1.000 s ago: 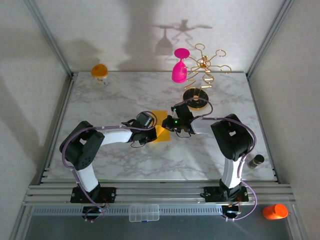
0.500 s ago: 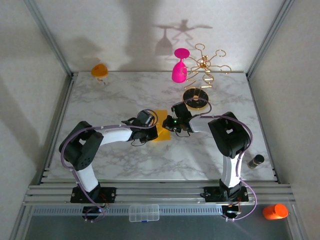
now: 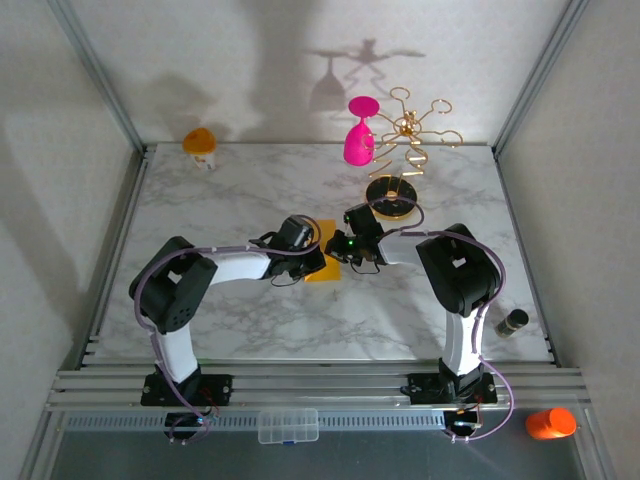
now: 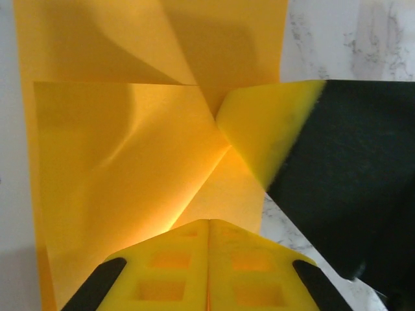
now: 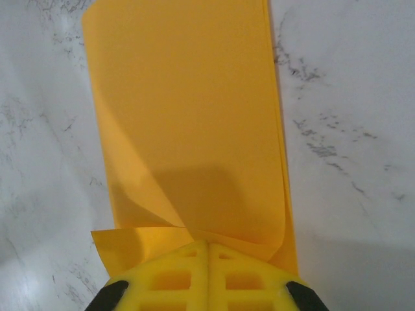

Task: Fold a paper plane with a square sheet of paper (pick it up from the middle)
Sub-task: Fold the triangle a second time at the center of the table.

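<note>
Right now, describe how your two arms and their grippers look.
The left arm and right arm have white link shells, bulky black joint housings and a purple cable looping alongside each. A green light glows near the right wrist. The left gripper and right gripper have yellow fingers with square recesses, on black mounts.

A pink goblet hangs from the gold rack; an orange-topped cup stands at the far-left corner.

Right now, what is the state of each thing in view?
square sheet of paper: partly folded, lying on table
left gripper: shut, over the paper
right gripper: shut, at the paper's edge
pink goblet: hanging upside down on gold rack
cup: upright
</note>
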`<state>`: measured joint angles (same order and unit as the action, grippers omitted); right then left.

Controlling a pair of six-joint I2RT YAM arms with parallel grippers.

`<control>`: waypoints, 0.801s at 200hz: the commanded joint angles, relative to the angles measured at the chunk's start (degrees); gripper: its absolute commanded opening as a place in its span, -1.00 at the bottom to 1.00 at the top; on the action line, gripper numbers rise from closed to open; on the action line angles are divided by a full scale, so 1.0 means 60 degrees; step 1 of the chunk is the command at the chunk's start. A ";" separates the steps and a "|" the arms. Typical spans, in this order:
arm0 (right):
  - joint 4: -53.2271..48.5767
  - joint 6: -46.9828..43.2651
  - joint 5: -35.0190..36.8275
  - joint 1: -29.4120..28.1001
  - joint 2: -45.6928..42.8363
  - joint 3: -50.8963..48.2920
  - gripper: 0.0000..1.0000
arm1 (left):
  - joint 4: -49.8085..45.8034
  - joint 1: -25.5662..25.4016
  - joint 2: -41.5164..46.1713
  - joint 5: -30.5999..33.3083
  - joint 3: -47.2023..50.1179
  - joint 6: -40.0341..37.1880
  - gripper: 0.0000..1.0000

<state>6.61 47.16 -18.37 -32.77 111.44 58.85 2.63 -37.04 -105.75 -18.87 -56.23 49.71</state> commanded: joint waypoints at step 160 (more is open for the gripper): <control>-0.1510 -0.0033 0.1024 0.0173 0.0640 -0.0320 -1.00 | 0.0085 0.0322 0.0206 -0.0371 -0.0348 -0.1009 -0.85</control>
<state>6.44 47.18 -17.98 -32.77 111.50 58.83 3.97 -35.53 -105.21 -20.84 -54.89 46.02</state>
